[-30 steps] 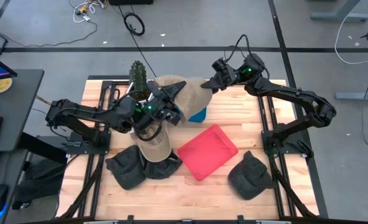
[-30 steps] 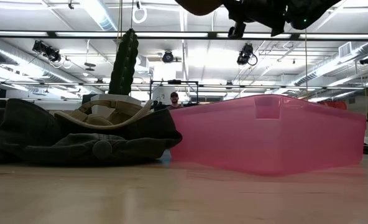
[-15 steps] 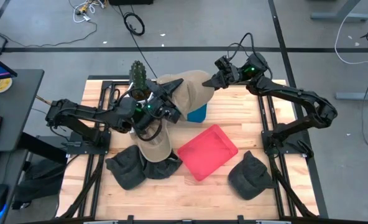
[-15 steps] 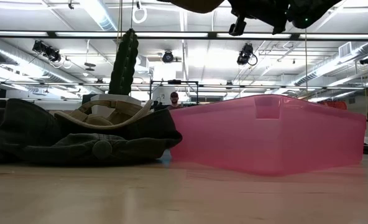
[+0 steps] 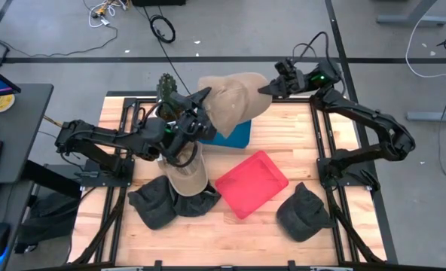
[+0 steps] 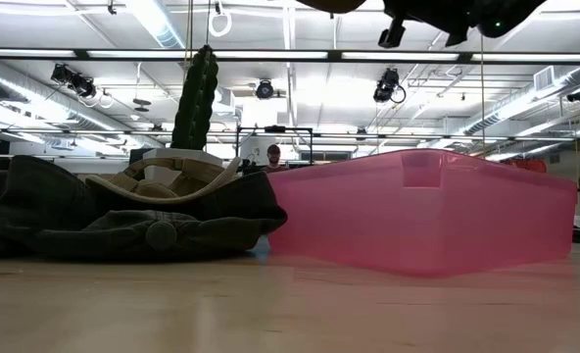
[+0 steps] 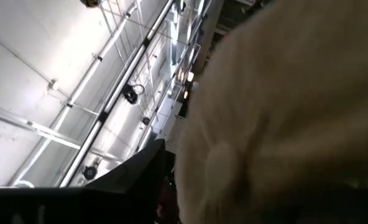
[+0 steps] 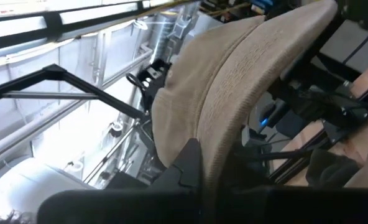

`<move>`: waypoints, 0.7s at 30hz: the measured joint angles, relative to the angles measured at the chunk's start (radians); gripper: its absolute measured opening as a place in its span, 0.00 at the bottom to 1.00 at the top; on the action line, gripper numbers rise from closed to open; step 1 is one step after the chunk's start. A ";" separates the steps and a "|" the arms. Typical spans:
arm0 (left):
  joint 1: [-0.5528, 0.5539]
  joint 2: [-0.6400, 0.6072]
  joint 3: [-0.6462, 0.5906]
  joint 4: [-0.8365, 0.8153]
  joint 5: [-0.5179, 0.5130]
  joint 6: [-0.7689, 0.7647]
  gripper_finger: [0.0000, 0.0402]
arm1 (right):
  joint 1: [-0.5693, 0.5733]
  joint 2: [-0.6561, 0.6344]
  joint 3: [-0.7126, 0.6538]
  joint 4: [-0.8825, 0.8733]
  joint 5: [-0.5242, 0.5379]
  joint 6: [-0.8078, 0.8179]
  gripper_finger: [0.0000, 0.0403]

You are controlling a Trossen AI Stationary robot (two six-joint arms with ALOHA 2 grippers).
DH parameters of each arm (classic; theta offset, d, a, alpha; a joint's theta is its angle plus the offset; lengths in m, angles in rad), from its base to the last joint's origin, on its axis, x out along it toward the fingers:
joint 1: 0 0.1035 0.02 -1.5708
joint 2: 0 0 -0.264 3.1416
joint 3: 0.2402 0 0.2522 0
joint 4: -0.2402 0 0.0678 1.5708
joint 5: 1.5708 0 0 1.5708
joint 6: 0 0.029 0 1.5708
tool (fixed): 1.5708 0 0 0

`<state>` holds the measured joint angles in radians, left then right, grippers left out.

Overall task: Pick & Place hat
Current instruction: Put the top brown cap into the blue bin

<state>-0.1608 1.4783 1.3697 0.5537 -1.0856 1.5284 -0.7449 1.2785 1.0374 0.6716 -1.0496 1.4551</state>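
Observation:
A tan hat (image 5: 234, 98) hangs in the air over the table's far edge, with my right gripper (image 5: 267, 89) shut on its right side. My left gripper (image 5: 206, 111) stands open at the hat's left side, its fingers spread on either side of the hat's edge. In the left wrist view the hat (image 7: 283, 112) fills the right part of the picture, and I cannot tell whether a finger touches it. On the table's left, a second tan hat (image 5: 187, 177) lies on a pile of dark hats (image 5: 163, 205). My right gripper pinches the tan hat's edge (image 8: 216, 155) between its two fingers, coming nearly level from the table's right side. The hat is lifted clear of the table and stretches away from the fingers toward my left gripper.
A pink tray (image 5: 251, 183) sits in the middle of the table and a blue box (image 5: 236, 135) lies under the held hat. A potted cactus (image 5: 166, 89) stands at the far left. Another dark hat (image 5: 304, 212) lies near the right front corner.
My left gripper has opened, let go of the tan hat and rolled at the wrist, staying in place. My right gripper has shut on the hat and carried it up and toward the table's far right, so the hat now hangs from it alone.

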 joint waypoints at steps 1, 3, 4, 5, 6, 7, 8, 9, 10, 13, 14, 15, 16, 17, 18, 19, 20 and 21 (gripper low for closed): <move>0.000 0.000 0.000 -0.009 -0.010 -0.009 0.53 | -0.011 -0.006 0.000 0.000 0.000 0.000 0.01; 0.000 0.000 0.000 -0.021 -0.024 -0.028 0.53 | -0.032 -0.017 0.000 -0.004 0.001 0.000 0.01; 0.000 0.000 0.000 -0.028 -0.028 -0.032 0.53 | -0.043 -0.021 0.000 -0.006 0.000 0.000 0.01; 0.000 0.000 0.000 -0.030 -0.031 -0.033 0.53 | -0.051 -0.025 0.000 -0.006 0.000 0.000 0.01; 0.000 0.000 0.000 -0.031 -0.037 -0.033 0.53 | -0.059 -0.030 0.000 -0.008 -0.001 0.001 0.01; 0.000 0.000 0.000 -0.032 -0.048 -0.034 0.53 | -0.067 -0.035 0.000 -0.013 -0.001 0.003 0.01; 0.000 0.000 0.000 -0.031 -0.066 -0.034 0.53 | -0.074 -0.041 0.000 -0.018 -0.002 0.002 0.01; 0.000 0.000 0.000 -0.030 -0.084 -0.042 0.53 | -0.081 -0.048 0.000 -0.029 -0.002 -0.003 0.01; 0.001 0.000 0.000 -0.030 -0.101 -0.055 0.53 | -0.090 -0.056 0.000 -0.044 -0.004 -0.015 0.01; 0.010 0.000 0.000 -0.023 -0.137 -0.100 0.53 | -0.112 -0.081 0.000 -0.120 -0.001 -0.071 0.01; 0.016 0.000 0.000 -0.023 -0.151 -0.124 0.53 | -0.116 -0.089 0.000 -0.163 0.012 -0.099 0.01; 0.025 0.000 0.000 -0.023 -0.167 -0.151 0.53 | -0.117 -0.096 0.000 -0.215 0.033 -0.133 0.01; 0.034 0.000 0.000 -0.027 -0.185 -0.177 0.53 | -0.117 -0.103 0.000 -0.270 0.062 -0.168 0.01; 0.043 0.000 0.000 -0.030 -0.199 -0.203 0.52 | -0.116 -0.111 0.000 -0.326 0.092 -0.203 0.01; 0.050 0.000 0.000 -0.029 -0.208 -0.228 0.52 | -0.113 -0.117 0.000 -0.383 0.123 -0.240 0.01; 0.057 0.000 0.000 -0.029 -0.214 -0.256 0.52 | -0.107 -0.122 0.000 -0.435 0.154 -0.275 0.01; 0.063 0.000 0.000 -0.027 -0.217 -0.282 0.52 | -0.099 -0.126 0.000 -0.480 0.189 -0.306 0.01; 0.067 0.000 0.000 -0.027 -0.217 -0.308 0.52 | -0.089 -0.127 0.000 -0.522 0.226 -0.336 0.01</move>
<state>-0.0934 1.4780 1.3697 0.5271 -1.3024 1.2204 -0.8338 1.1510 1.0374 0.1491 -0.8241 1.1194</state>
